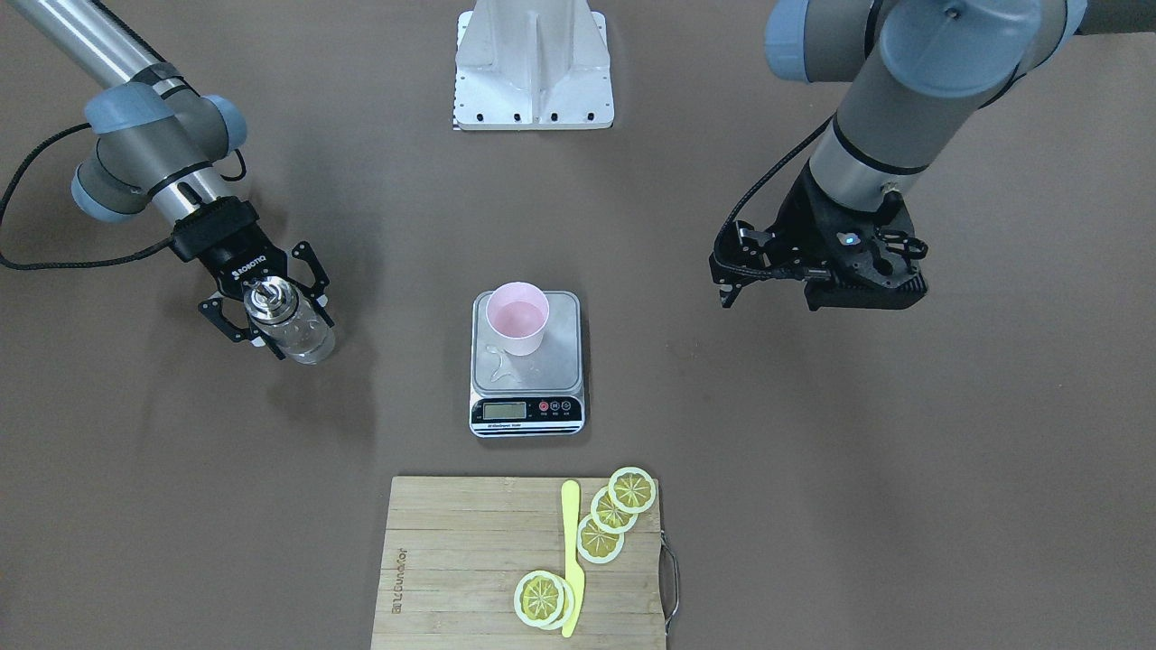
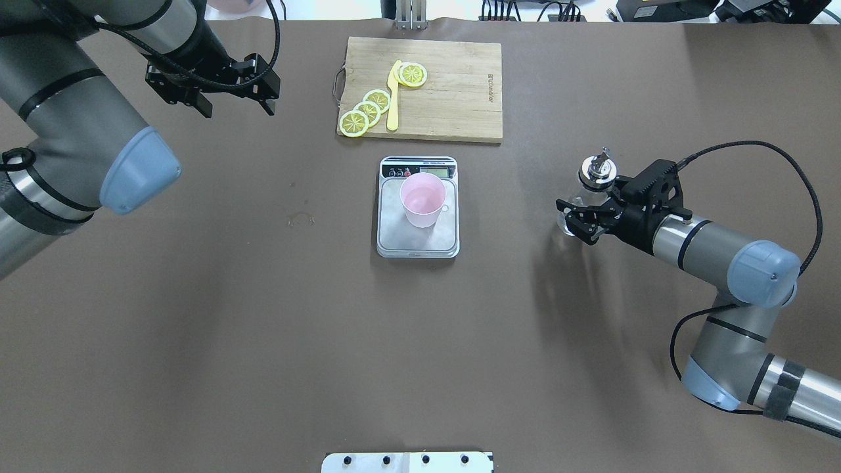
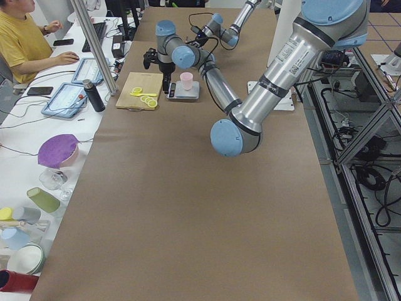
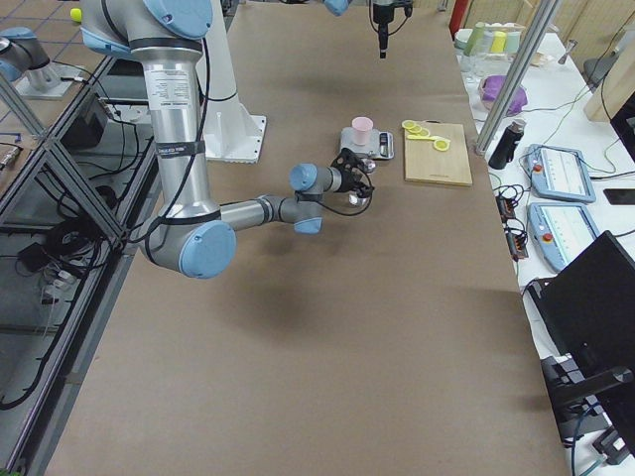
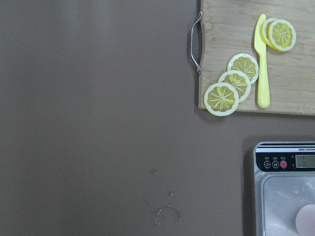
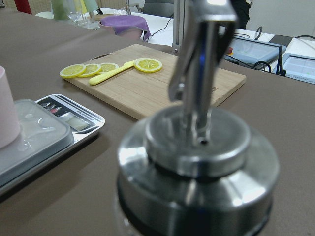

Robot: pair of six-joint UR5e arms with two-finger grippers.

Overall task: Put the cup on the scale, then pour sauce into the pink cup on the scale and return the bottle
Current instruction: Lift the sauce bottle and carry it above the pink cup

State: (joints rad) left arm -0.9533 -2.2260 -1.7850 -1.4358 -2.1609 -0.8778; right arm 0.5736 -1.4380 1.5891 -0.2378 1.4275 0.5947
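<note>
The cup (image 1: 516,316) stands upright on the scale (image 1: 562,361), toward the back of the steel platform and inside its edges, so the first step looks done. The pale disc inside the cup may be its bottom or sauce; the liquid is clear and I cannot tell how much, if any, is there. A few clear drops (image 1: 499,362) lie on the platform in front of the cup, but they do not settle whether the pour is done. What seems to be left is the pour into the cup, if it is still to come, then the return of the bottle (image 1: 296,332) and letting go of it.

The bottle is well apart from the scale, out on the robot's right side of the desk (image 1: 813,469), upright with its metal spout on top. The right fingers (image 1: 221,323) are closed on its glass body, one on each side, just under the collar. The right arm reaches low and nearly level over the desk, its wrist turned so the fingers come at the bottle from the side. The bottle's base is close to the desk, but whether it touches I cannot tell.

The left arm is raised on its own side, wrist pointing down. The left fingers (image 2: 267,97) look spread and hold nothing, well away from the scale
</note>
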